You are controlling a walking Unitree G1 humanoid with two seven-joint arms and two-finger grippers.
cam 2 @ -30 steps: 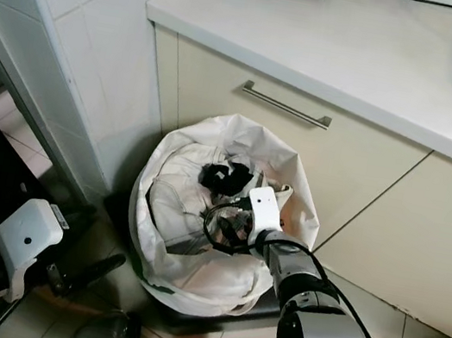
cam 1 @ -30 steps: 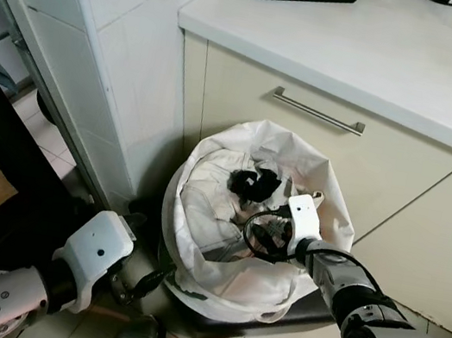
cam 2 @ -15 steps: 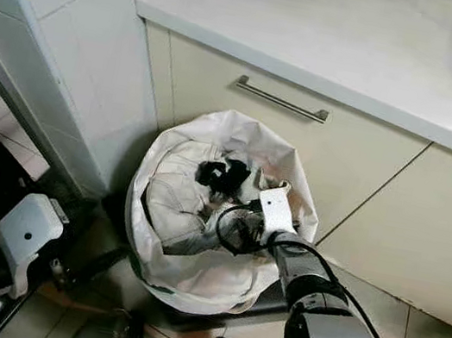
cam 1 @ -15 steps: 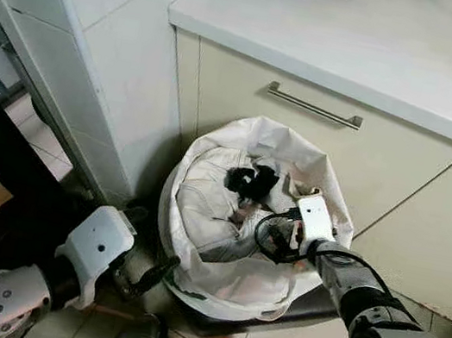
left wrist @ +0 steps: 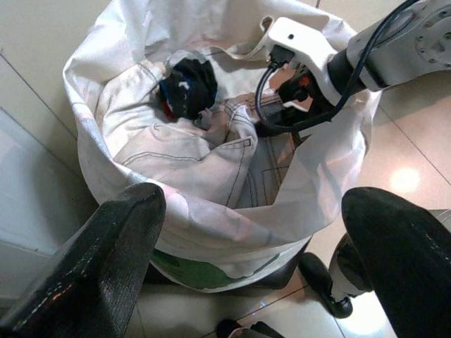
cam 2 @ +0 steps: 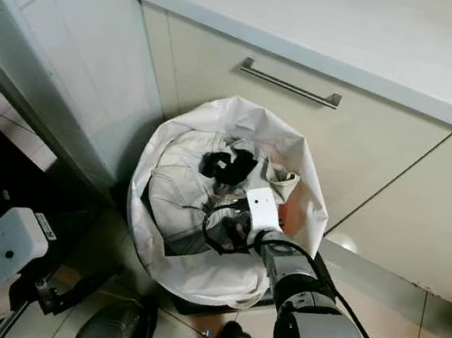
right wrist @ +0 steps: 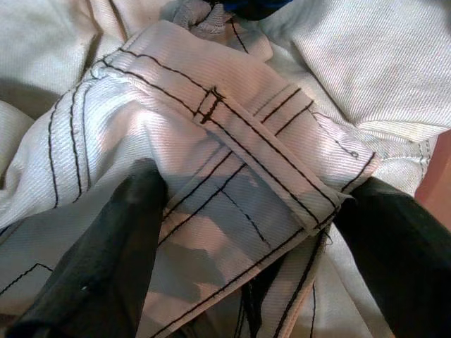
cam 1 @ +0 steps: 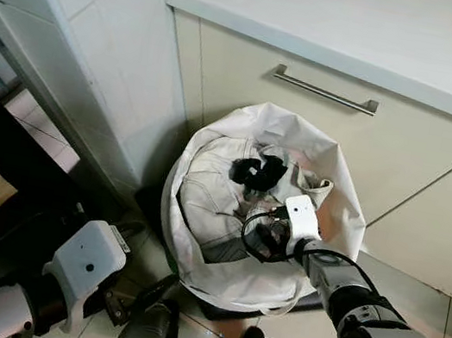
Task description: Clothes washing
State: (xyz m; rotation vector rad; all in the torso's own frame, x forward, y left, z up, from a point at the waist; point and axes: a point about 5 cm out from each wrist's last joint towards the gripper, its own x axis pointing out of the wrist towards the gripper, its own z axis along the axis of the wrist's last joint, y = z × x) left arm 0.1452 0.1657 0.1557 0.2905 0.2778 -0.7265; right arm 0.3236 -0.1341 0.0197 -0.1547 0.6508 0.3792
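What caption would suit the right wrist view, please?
Open right gripper poised over white jeans with black stitching.

White, black-stitched jeans (right wrist: 232, 176); possibly black sock (cam 1: 258, 173).

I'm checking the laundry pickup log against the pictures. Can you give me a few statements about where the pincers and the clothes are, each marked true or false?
1. The right pincer is down inside the white laundry bag, its fingers spread on either side of a fold of white jeans. True.
2. The left pincer is gripping the bag's rim. False: it is open and held apart from the bag, low beside it.
3. A small black garment lies on top of the white clothes. True.
4. The bag stands on the countertop. False: it is on the floor, in front of the cabinet drawer with the metal handle.
5. The bag is empty. False: it holds clothes.
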